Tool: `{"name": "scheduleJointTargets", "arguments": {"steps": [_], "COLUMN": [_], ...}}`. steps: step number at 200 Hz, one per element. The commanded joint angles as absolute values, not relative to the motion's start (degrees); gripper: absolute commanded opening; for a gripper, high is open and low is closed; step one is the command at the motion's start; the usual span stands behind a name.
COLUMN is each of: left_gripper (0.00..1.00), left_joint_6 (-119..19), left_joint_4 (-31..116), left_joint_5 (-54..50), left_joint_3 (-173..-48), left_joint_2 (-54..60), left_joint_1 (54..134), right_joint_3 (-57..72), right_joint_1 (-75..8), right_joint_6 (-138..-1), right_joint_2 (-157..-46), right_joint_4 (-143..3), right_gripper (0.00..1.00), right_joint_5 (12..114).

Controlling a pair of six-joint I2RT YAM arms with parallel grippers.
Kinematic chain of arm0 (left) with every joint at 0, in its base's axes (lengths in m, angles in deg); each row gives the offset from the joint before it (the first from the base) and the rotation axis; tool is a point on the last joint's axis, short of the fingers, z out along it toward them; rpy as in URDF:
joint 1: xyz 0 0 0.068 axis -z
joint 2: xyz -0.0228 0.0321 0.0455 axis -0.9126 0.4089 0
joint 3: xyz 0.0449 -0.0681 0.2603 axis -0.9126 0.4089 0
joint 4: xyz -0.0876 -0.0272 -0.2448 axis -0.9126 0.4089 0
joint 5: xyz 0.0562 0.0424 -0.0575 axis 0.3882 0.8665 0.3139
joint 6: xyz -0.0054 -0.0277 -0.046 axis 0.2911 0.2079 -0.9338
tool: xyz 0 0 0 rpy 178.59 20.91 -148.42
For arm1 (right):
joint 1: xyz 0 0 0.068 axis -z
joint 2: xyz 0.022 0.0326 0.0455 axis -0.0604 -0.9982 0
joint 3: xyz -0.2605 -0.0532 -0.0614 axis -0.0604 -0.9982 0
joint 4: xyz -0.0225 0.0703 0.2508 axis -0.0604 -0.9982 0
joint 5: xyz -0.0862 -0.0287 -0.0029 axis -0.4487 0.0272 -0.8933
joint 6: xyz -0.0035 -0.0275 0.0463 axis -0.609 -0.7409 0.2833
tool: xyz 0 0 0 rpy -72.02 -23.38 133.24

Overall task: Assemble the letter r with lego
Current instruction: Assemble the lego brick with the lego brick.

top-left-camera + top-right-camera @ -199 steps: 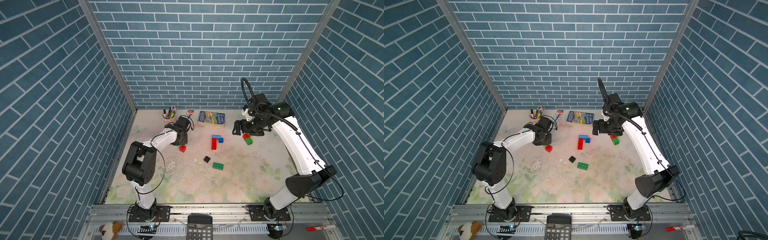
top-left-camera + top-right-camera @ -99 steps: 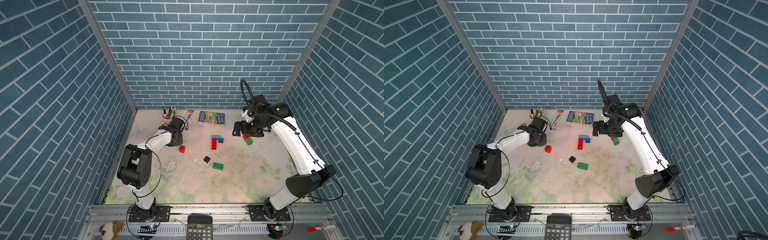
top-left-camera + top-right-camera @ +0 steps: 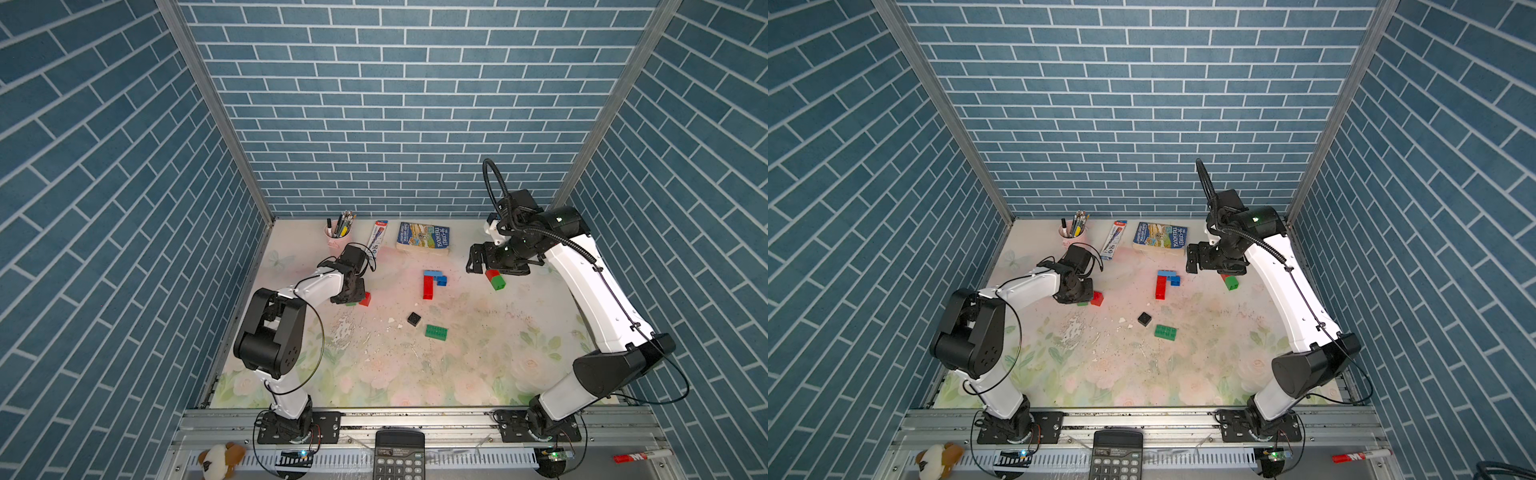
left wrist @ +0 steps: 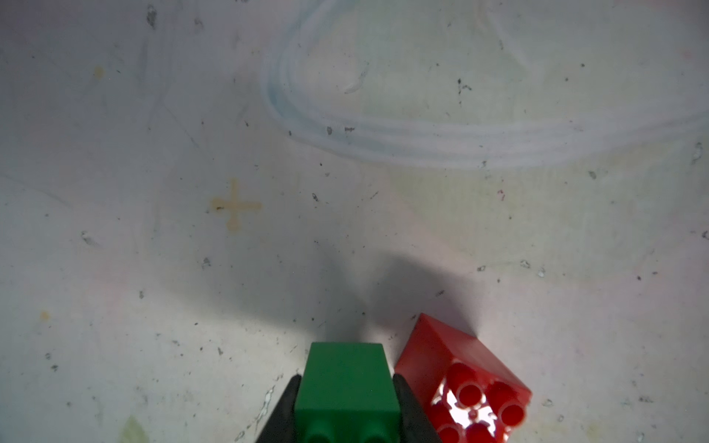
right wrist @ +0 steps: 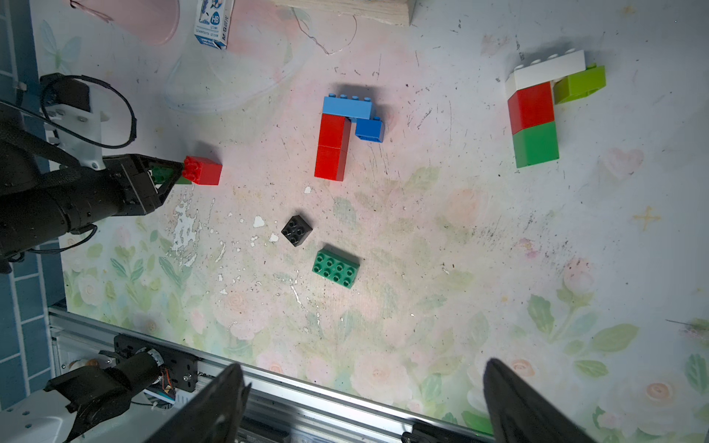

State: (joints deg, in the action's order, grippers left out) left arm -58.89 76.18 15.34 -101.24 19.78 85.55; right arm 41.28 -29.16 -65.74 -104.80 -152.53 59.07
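My left gripper (image 4: 347, 379) is shut on a small green lego brick (image 4: 347, 387), low over the mat at the back left. A red square brick (image 4: 464, 383) lies right beside it, studs showing; it also shows in both top views (image 3: 365, 299) (image 3: 1097, 298). A blue-and-red assembly (image 3: 430, 282) (image 5: 333, 145) lies mid-table. My right gripper (image 5: 362, 377) (image 3: 473, 262) hangs open and empty, raised over the back right. Beside it sits a white, red, green and lime assembly (image 5: 535, 115) (image 3: 494, 279). A black square brick (image 5: 296, 230) and a green long brick (image 5: 336, 267) lie loose.
A pink pen cup (image 3: 337, 235), a pencil box (image 3: 377, 237) and a book (image 3: 423, 237) line the back edge. Blue brick walls close in three sides. A calculator (image 3: 399, 455) sits on the front rail.
My left gripper, holding the green brick, has shifted slightly left and toward the front, ending close against the red square brick. The right arm has not moved.
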Motion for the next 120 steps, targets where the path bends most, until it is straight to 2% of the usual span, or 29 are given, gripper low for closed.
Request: {"name": "scheduleJointTargets", "arguments": {"steps": [1, 66, 120], "left_gripper": [0.14, 0.14, 0.14], "left_joint_6": [-60.57, -61.45, -63.49], "left_joint_4": [73.34, 74.43, 84.97], "left_joint_5": [14.02, 13.73, 20.54], "left_joint_3": [-100.16, -99.25, -102.35], "left_joint_2": [18.35, 17.09, 12.32], "left_joint_1": [86.14, 88.16, 88.32], "right_joint_3": [42.92, 43.54, 41.70], "right_joint_1": [-28.87, -28.87, -28.82], "right_joint_6": [-66.21, -67.38, -67.56], "right_joint_2": [-104.35, -104.91, -104.12], "right_joint_4": [-155.04, -155.94, -155.01], "right_gripper": [0.97, 0.97, 0.97], "right_joint_5": [58.37, 58.36, 58.97]}}
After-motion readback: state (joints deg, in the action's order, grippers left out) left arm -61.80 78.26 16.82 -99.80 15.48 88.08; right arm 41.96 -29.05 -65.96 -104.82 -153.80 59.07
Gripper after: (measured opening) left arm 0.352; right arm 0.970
